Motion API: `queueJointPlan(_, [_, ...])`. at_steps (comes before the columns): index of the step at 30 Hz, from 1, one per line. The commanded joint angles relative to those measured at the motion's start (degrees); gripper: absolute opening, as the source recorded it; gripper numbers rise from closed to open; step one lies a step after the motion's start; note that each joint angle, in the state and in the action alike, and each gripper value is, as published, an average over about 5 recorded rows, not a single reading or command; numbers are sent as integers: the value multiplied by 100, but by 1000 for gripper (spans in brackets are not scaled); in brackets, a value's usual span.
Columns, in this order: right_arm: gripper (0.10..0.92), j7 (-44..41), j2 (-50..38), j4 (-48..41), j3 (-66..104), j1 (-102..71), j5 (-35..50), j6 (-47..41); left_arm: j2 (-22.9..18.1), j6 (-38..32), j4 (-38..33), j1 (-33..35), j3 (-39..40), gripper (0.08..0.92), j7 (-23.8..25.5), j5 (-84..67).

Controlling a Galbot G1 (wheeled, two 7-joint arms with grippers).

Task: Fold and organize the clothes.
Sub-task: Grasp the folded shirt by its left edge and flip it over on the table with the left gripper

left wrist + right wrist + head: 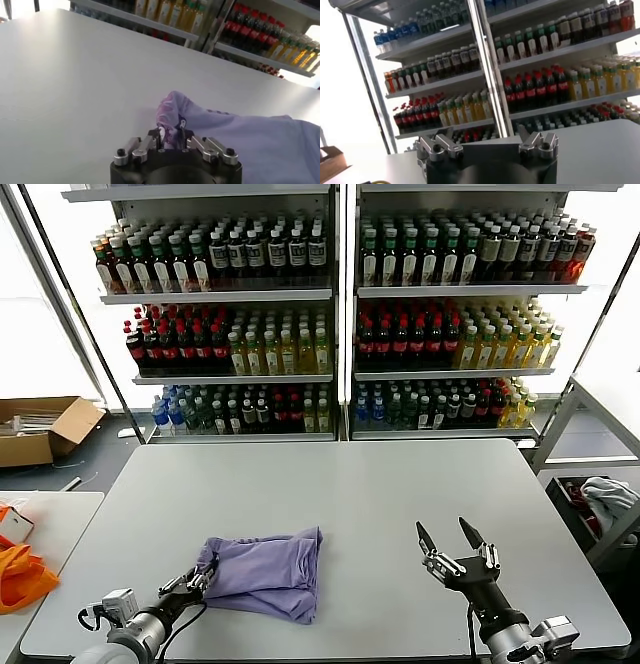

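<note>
At the counter's [380, 504] near left, the left tool [196, 580] is closing on the left corner of the crumpled lavender T-shirt [265, 572]. Near right, the right tool [458, 542] hovers with fingers spread, holding nothing. Far behind stand drink shelves [340, 294]; a cardboard box [45, 429] lies far left.

light: bright, backlit through shelves [340, 314] | glare: blown-out whites at windows | shadows: faint on table [400, 494]

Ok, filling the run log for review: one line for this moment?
left end effector: closing on T-shirt edge | right end effector: open, above table | T-shirt: bunched
</note>
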Motion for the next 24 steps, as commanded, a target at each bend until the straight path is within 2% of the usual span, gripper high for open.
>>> queueJointPlan(1, [823,-4,-6,-44,14,45,56,18,-266,-59,-89,47,-172,268,103,112])
queueJointPlan(4, [823,27,-61,-64,-55,97,74,-7,-293,-169,-159,44,-528,182,102,110])
queueJointPlan(6, [823,56,-101,-68,-117,144,72,-28,-143,-243,-138,70,-940,138,153,51])
queueJointPlan(12, [823,108,-166,-18,-263,242,71,-70,828,-512,247,209,-2571,114,300,-40])
queueJointPlan(16, [823,106,-165,-26,-295,232,66,-68,1447,-492,450,259,-3312,114,415,-270])
queueJointPlan(20, [823,97,-189,-1,-292,199,67,-61,1848,-244,357,242,-3491,114,469,-551])
queueJointPlan(24, [823,72,-208,28,-255,153,74,-42,1962,-44,-134,222,-3091,114,414,-591])
